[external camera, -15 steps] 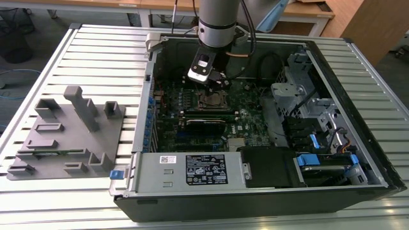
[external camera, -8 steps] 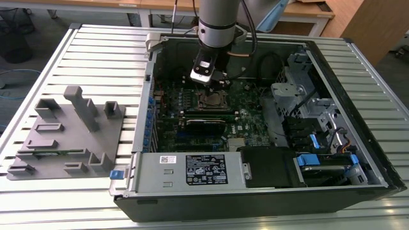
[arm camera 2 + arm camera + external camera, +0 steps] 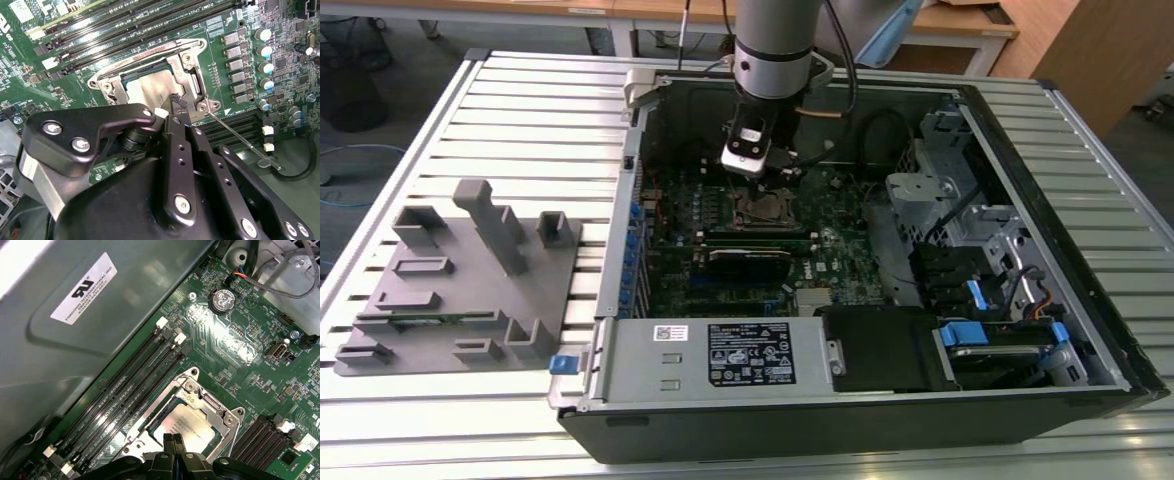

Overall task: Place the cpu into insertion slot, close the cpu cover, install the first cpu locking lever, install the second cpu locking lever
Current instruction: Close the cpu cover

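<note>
One small flat silver-grey square cpu (image 3: 763,207) sat in the silvery-rimmed square insertion slot (image 3: 787,219), at six o'clock of the black pincer (image 3: 771,178) in the exterior view; it was pinched together, gripping nothing.

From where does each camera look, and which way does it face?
Exterior view: off the arm, looking down into the open computer case; the arm shows.
Second wrist view: on the arm, facing the cpu; the gripper shows.
First wrist view: on the arm, facing the motherboard; the fingers show.
Shared: both wrist views see the cpu.
</note>
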You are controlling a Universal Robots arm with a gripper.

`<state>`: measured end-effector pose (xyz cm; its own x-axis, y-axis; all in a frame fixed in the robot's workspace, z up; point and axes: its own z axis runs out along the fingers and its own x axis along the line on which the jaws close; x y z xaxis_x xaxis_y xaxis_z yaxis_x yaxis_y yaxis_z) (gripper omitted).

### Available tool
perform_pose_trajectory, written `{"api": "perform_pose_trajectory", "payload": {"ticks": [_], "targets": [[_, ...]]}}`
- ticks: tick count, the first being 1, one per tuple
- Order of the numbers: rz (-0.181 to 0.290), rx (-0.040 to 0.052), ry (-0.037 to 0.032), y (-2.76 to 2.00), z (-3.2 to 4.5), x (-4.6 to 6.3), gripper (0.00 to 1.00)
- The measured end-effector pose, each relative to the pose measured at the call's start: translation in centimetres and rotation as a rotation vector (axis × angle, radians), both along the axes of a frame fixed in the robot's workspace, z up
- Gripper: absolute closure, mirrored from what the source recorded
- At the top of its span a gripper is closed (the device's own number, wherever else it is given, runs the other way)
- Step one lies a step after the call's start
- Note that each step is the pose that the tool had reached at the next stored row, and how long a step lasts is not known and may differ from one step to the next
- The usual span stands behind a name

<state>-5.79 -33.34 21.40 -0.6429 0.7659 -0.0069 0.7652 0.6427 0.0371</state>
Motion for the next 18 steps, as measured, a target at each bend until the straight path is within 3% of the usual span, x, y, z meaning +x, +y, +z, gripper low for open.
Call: {"api": "perform_pose_trajectory", "payload": {"ticks": [7,14,18], "targets": [[0.01,0.0,0.0,0.0,0.0,0.0,0.89],[0.091,0.0,-0.001,0.0,0.0,0.0,0.89],[0.096,0.0,-0.0009,0.0,0.0,0.0,0.89]]}}
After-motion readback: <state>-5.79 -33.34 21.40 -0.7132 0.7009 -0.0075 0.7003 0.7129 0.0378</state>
